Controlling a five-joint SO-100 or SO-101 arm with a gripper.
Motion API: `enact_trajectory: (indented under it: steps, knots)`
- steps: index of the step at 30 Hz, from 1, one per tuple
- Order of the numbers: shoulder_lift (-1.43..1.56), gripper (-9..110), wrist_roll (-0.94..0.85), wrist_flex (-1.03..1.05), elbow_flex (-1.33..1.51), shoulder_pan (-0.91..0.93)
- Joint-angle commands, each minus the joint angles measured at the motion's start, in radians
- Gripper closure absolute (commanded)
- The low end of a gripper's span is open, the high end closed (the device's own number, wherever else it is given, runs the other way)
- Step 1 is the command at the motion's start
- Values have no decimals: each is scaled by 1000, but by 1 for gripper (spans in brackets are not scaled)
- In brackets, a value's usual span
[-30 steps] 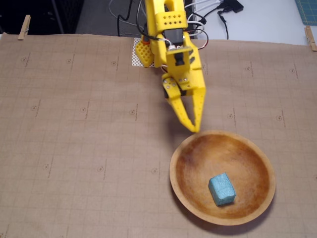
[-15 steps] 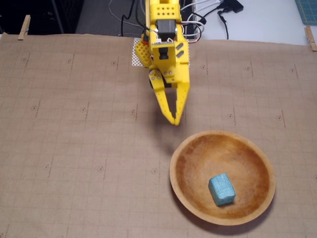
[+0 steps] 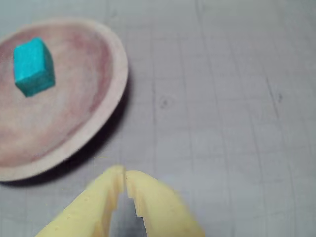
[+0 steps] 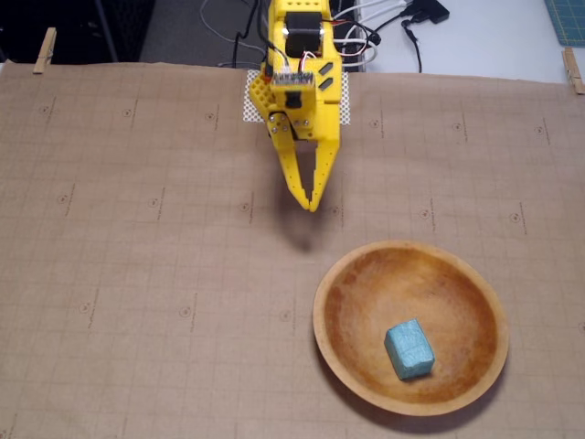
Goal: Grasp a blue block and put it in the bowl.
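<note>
The blue block [image 4: 409, 348] lies inside the wooden bowl [image 4: 347, 274], a little below its middle in the fixed view. In the wrist view the block [image 3: 33, 67] sits in the bowl [image 3: 116, 74] at the upper left. My yellow gripper [image 4: 312, 203] hangs above the mat, up and left of the bowl and apart from it. Its fingers meet at the tips and hold nothing. In the wrist view the gripper [image 3: 123, 174] enters from the bottom edge with its tips touching.
A brown gridded paper mat [image 4: 137, 256] covers the table, held by wooden clips [image 4: 44, 49] at the far corners. Cables [image 4: 384, 37] lie behind the arm's base. A blue cutting mat corner [image 4: 567, 18] shows at the top right.
</note>
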Motion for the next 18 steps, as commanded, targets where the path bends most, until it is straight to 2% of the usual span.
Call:
enact_trajectory:
  steps: [1,13,18]
  knots:
    - [14,104,-6,91,-25,-2]
    - [17,105,0,279,-23,11]
    - [158,105,-3,296,-9,2]
